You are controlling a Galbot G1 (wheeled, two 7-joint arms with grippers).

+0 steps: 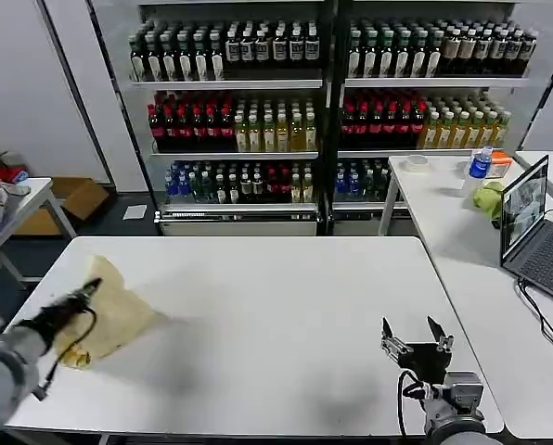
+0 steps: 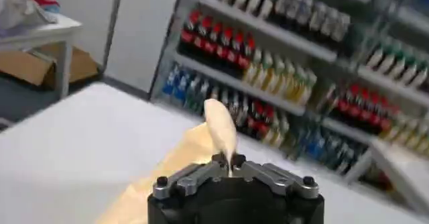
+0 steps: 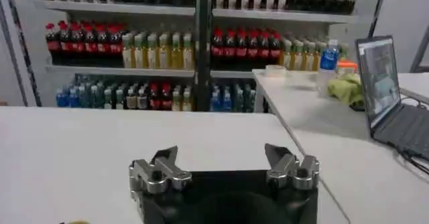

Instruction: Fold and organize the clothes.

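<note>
On the white table (image 1: 258, 315), at its left edge, I see the cream T-shirt (image 1: 109, 311) bunched and lifted, not folded; my left gripper (image 1: 89, 291) pinches its cloth, my right gripper (image 1: 416, 336) waits, fingers spread, near the front edge

Wide bare tabletop, one soft obstacle at the robot's left

The long white table (image 1: 267, 315) lies bare across its middle and right, giving free passage there; the crumpled pale yellow fabric T-shirt (image 1: 114, 311) takes up the left part, pinched by the left gripper (image 1: 89, 291), while the right gripper (image 1: 416, 338), fingers spread, hovers near the front right edge, well apart from it.
</note>
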